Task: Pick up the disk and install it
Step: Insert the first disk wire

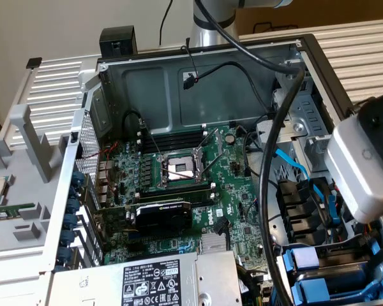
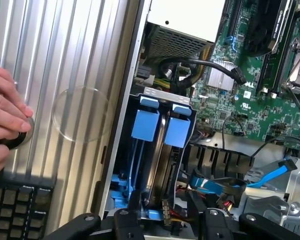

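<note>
The gripper (image 2: 165, 210) hangs just over the drive bay (image 2: 160, 92), black fingers (image 2: 127, 217) apart, clamping nothing I can make out. The disk (image 2: 155, 160) stands on edge in the bay between blue carriers (image 2: 179, 131), seemingly at the installing step; seating it fully would call for a straight, square push. Beyond lies the motherboard (image 2: 240, 85).

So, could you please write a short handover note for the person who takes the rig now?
Gripper: jaws apart over the drive cage, nothing seen gripped.
Disk: two blue frames stand side by side in the cage, silver metal between them; I cannot tell which holds the disk.
Done: both frames appear seated.
Left: cannot confirm the disk is fully in.
Note: a person's hand rests on the ribbed panel next to the cage.
</note>
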`<action>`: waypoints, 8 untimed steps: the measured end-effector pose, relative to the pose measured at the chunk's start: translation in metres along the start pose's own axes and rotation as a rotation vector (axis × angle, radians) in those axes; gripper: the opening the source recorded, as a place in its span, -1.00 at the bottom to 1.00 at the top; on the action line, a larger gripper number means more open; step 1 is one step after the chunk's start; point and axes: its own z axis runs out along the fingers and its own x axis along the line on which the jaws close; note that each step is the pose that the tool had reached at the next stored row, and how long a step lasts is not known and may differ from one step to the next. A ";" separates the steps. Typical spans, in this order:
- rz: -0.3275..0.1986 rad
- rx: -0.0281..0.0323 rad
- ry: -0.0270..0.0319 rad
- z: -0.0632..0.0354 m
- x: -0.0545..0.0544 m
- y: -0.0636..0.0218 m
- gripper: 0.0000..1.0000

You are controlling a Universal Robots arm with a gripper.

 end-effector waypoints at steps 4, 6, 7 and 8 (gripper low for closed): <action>-0.022 -0.0036 -0.0040 0.0022 0.001 -0.0021 -0.01; -0.031 -0.0053 -0.0048 0.0038 0.002 -0.0039 -0.01; -0.035 -0.0060 -0.0053 0.0048 0.002 -0.0047 -0.01; -0.040 -0.0067 -0.0069 0.0060 0.002 -0.0052 -0.01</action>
